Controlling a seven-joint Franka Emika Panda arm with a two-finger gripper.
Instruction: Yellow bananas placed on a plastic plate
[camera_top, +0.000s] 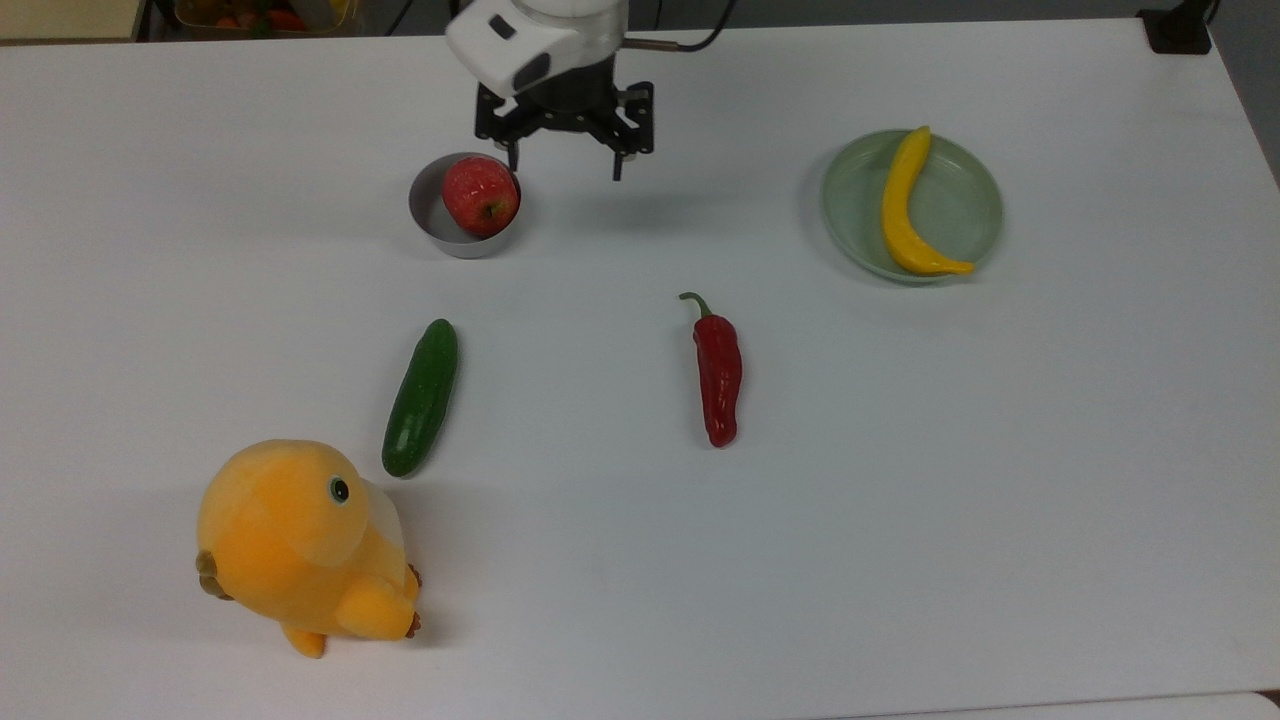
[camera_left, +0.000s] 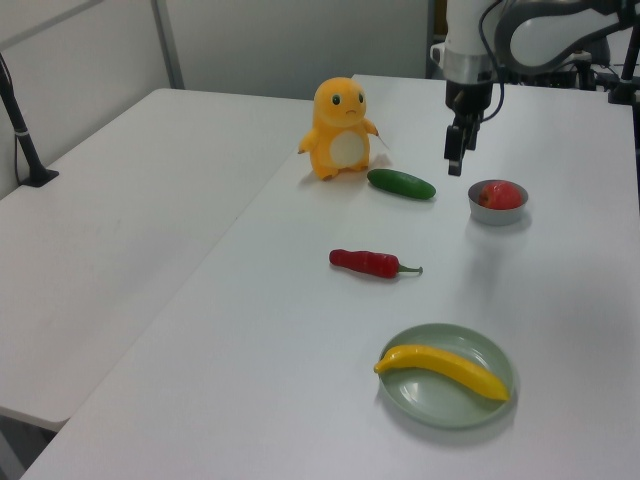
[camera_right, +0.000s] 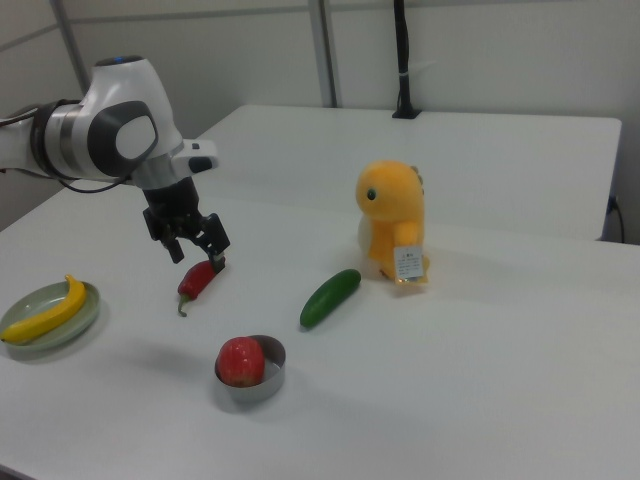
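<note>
One yellow banana (camera_top: 903, 210) lies across the plastic plate (camera_top: 965, 165), apparently delivered; the gripper (camera_top: 565, 160), spread wide and empty, hangs well apart from the plate.

Glossy banana (camera_top: 903, 212), matt plastic plate (camera_top: 966, 200), plush toy (camera_top: 300, 545), smooth table (camera_top: 900, 480).

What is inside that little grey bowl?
A single red apple sits inside the grey bowl, filling most of it and rising above the rim. The bowl's floor beneath the apple is covered, so anything under it cannot be seen.
</note>
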